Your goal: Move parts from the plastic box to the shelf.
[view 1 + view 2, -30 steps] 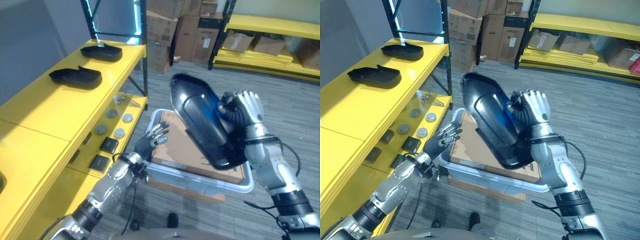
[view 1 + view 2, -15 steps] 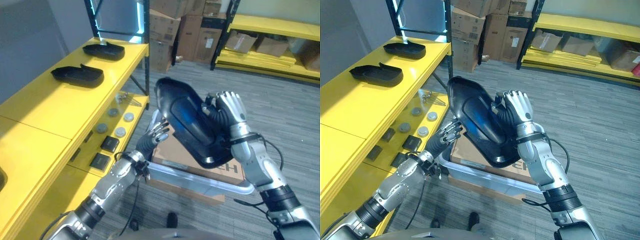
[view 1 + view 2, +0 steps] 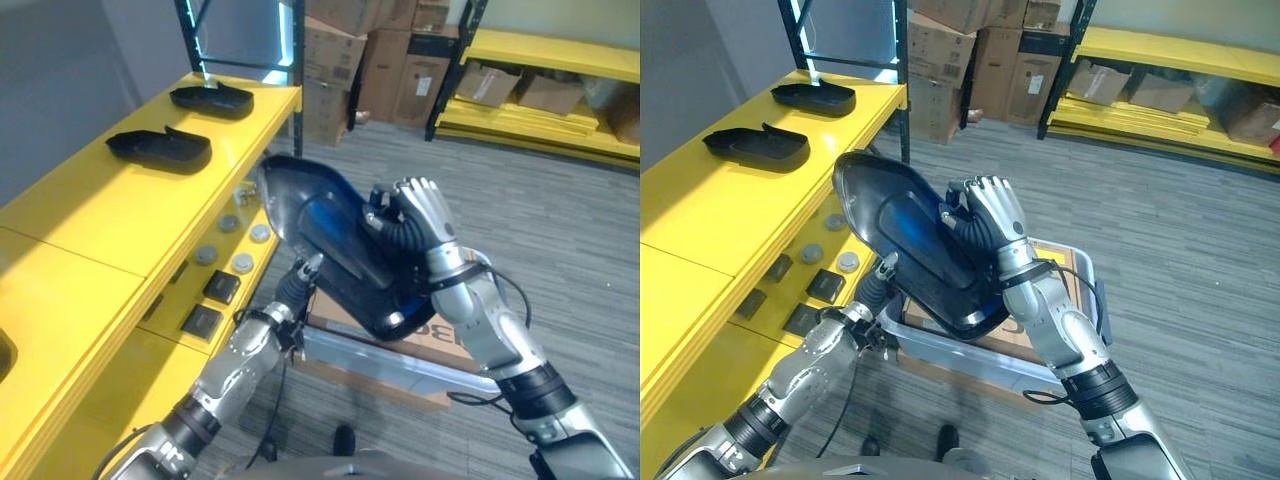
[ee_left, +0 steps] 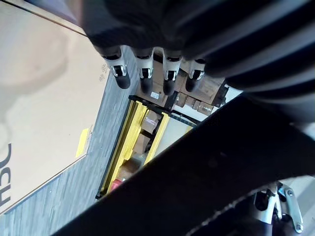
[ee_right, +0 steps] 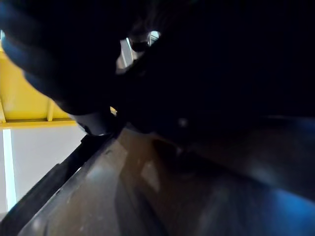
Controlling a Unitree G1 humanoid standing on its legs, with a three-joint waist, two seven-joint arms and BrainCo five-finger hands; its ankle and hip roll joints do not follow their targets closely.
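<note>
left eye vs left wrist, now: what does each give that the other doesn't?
Left eye adds: the right hand curled round the black part, two shelf parts on the yellow shelf, and the plastic box rim. Left wrist adds: the left hand close up, fingers straight, under the part. Shared: the held part, the cardboard, the far racks.

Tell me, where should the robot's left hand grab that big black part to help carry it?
Probably the lower edge of the black part, coming from below: the left hand is under it, and the right hand already grips the raised ridge on the other side.
</note>
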